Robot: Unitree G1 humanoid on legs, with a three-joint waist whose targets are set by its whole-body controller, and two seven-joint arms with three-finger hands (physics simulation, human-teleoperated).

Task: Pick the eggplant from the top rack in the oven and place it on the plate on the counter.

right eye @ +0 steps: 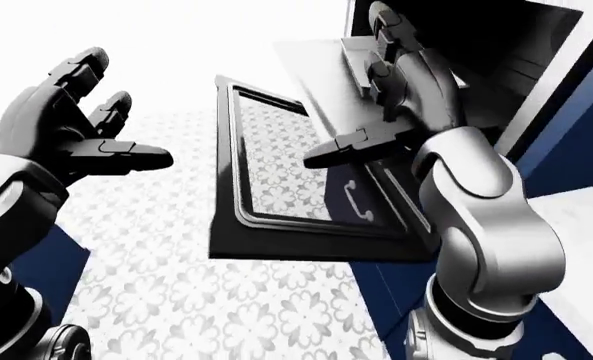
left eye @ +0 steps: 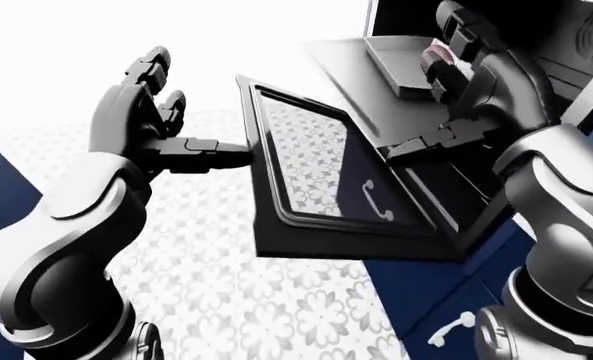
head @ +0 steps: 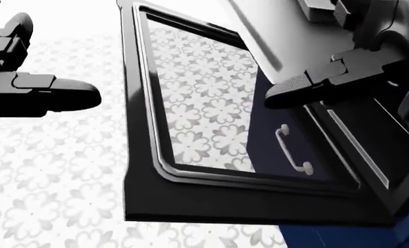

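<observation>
The oven door (left eye: 316,172) hangs open and folded down, and the patterned floor shows through its glass. A grey tray (left eye: 396,64) sits on the rack pulled out of the dark oven cavity (left eye: 546,22). A small pink-purple shape (left eye: 438,52), probably the eggplant, shows on the tray behind my right fingers. My right hand (left eye: 431,90) reaches over the tray with fingers spread and thumb (left eye: 416,146) stuck out, and is open. My left hand (left eye: 191,112) hovers open and empty to the left of the door. No plate is in view.
Blue cabinet fronts with a white handle (left eye: 451,328) stand below the oven. A strip of white counter (right eye: 576,217) shows at the right edge of the right-eye view. Patterned floor (left eye: 226,300) lies under the door.
</observation>
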